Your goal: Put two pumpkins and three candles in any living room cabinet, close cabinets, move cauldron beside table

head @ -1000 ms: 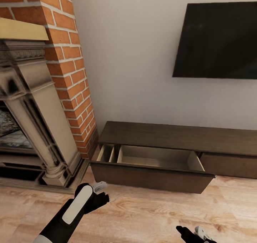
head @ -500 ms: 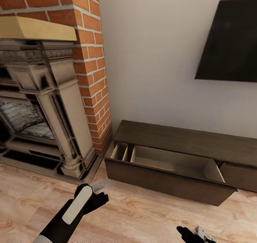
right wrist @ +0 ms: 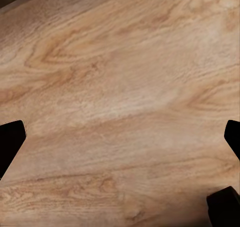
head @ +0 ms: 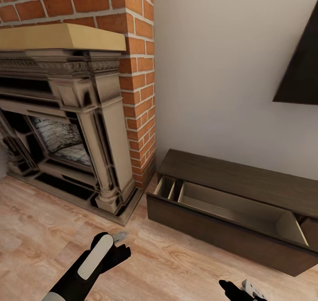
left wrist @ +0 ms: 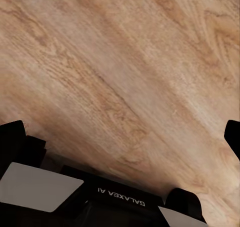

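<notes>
Standing open and empty beside the fireplace (head: 66, 115), the cabinet (head: 238, 208) drawer waits; left gripper (head: 118, 243) and right gripper (head: 242, 288) hang spread, holding nothing. Driving near the protruding drawer risks bumping it.

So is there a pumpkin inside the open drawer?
No, in the head view the open drawer of the cabinet shows just its pale wood bottom and walls, with nothing orange in it.

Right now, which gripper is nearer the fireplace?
Left. The left gripper hangs just before the fireplace base; the right gripper sits far off, below the open drawer.
</notes>
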Robot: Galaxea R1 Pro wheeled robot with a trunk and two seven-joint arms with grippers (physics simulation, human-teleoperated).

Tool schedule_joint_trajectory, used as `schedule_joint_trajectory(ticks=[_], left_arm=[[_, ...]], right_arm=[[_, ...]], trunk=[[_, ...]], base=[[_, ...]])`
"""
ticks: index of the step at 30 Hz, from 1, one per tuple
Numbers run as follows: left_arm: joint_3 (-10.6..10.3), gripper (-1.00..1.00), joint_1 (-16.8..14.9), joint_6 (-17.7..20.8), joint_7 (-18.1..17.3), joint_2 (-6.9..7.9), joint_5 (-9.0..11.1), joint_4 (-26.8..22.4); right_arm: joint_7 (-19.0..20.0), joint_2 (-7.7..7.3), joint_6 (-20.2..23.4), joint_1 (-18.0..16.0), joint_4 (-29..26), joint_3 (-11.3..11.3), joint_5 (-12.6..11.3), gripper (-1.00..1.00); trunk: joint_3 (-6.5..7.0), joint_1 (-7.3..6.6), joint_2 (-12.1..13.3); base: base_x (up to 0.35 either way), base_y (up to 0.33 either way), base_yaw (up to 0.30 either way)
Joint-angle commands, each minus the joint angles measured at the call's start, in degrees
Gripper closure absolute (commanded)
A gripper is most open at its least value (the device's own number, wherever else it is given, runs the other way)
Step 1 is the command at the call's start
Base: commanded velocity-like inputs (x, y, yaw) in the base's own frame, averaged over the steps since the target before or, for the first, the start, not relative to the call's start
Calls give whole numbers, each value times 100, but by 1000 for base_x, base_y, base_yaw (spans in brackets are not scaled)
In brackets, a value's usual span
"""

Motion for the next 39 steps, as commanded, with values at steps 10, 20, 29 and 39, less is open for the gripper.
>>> schedule_joint_trajectory(ticks=[10,20,29,39], left_arm=[[-25,-100,-7,9,46,-1,40,-3],[-25,-100,-7,12,46,-2,40,-3],[-27,-100,-7,12,53,-17,41,-5],[-27,-100,-7,18,54,-20,45,-7]], right_arm=[[12,1,29,1,-8,-13,-28,-100],[12,0,28,1,-11,-13,-28,-100],[12,-4,29,1,-8,-13,-28,-100],[13,-5,28,1,-9,-12,-28,-100]], trunk=[[-5,-1,-2],[-5,-1,-2],[-5,-1,-2],[-5,-1,-2]], base=[[0,0,289],[0,0,289],[0,0,289],[0,0,289]])
